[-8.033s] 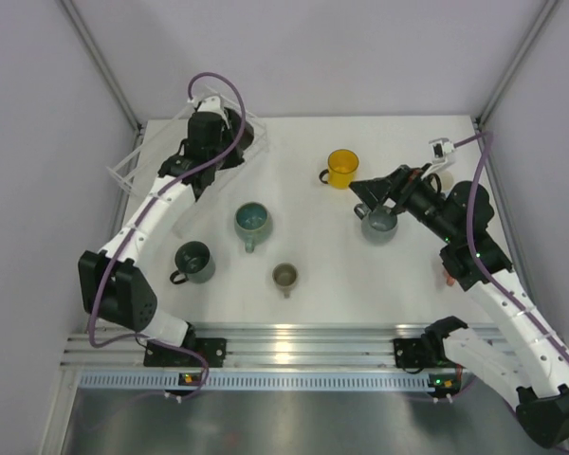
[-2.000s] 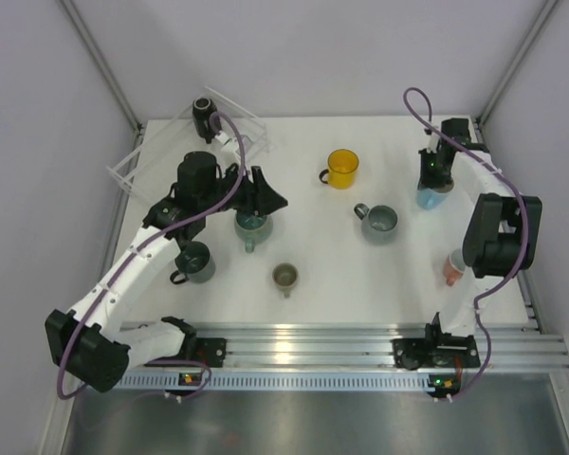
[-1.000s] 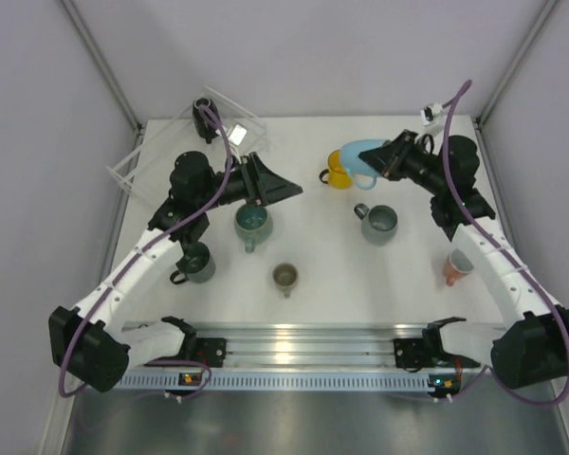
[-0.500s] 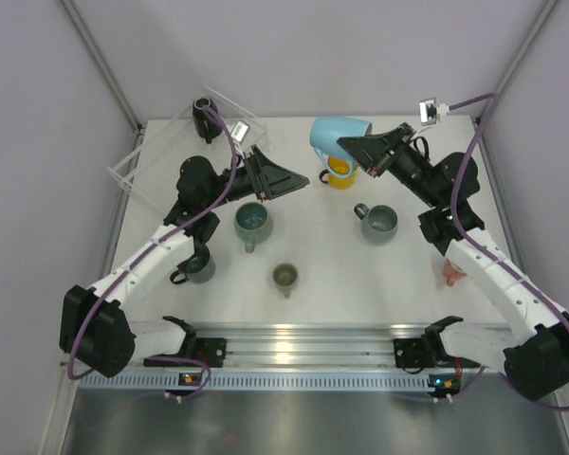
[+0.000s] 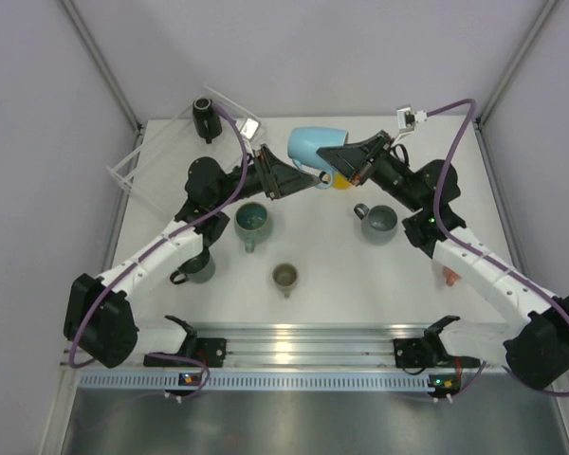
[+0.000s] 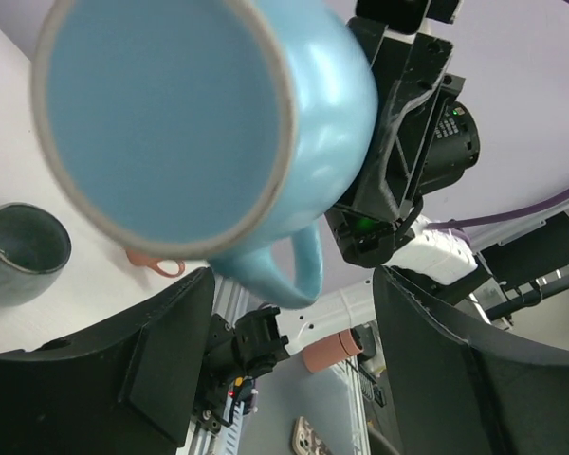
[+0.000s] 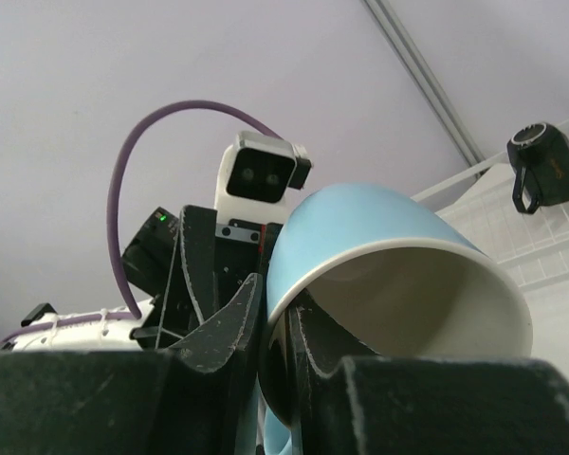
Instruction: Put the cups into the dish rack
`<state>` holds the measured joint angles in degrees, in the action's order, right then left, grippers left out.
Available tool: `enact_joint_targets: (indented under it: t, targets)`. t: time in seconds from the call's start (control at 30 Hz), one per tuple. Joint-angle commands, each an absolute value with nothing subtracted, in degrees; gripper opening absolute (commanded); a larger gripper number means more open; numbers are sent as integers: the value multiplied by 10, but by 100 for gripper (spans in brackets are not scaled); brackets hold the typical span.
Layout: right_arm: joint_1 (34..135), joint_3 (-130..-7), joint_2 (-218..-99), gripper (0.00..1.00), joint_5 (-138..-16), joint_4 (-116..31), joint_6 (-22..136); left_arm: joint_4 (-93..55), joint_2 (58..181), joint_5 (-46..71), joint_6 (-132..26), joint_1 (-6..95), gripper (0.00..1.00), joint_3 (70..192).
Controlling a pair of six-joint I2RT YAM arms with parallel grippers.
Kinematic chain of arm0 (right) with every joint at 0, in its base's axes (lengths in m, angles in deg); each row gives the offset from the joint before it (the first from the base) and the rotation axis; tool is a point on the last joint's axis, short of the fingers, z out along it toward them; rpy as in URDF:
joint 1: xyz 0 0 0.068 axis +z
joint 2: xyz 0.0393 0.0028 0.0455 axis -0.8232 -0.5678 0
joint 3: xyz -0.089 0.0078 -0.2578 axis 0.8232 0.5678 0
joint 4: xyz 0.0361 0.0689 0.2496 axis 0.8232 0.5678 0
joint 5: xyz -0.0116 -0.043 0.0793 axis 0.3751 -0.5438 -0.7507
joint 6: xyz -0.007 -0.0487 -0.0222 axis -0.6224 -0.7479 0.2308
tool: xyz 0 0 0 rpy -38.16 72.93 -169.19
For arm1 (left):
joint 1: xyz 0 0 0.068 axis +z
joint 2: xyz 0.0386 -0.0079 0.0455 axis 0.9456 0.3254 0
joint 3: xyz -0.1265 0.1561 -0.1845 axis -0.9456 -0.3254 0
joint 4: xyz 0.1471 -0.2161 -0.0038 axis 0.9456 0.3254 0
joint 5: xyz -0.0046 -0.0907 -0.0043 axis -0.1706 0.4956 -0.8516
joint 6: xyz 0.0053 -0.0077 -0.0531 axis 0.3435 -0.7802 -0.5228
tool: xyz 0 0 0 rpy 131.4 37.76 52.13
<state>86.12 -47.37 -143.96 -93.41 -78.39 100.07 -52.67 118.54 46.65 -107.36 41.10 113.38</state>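
Your right gripper [image 5: 339, 156] is clamped on the rim of the light blue mug [image 5: 313, 144], holding it in the air above the worktop's [image 5: 360, 275] far edge. Your left gripper [image 5: 292, 176] stands open beside it, the mug's handle hanging between its fingers [image 6: 171, 351]. A black mug [image 5: 205, 116] sits in the dish rack [image 5: 133, 167] at the far left corner.

Both arms raised, angled toward each other. Right pincer [image 5: 334, 158] pinches light blue cup [image 5: 309, 144] rim; left pincer [image 5: 302, 179] spread wide, facing that cup's base.

Light blue mug [image 5: 315, 145] aloft, tipped on its side.
Black mug [image 5: 205, 118] sits in the clear dish rack [image 5: 137, 163]; teal mug [image 5: 251, 221] upright on the tabletop [image 5: 341, 275].
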Motion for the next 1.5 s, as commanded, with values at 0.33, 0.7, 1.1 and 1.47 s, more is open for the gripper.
enact_joint_targets:
  t: [0.33,0.7,1.1,1.47]
  targets:
    - [900,-475,-1443,0,-934,-900,1017,-638,1213,448,-1119,393,60,1155]
    - [924,-451,-1443,1,-932,-894,1011,-684,1226,453,-1159,392,4,1139]
    - [922,-437,-1362,48,-866,-745,919,-635,1207,433,-1109,393,0,1113]
    - [912,-460,-1292,95,-798,-588,862,-404,1182,373,-943,395,0,1166]
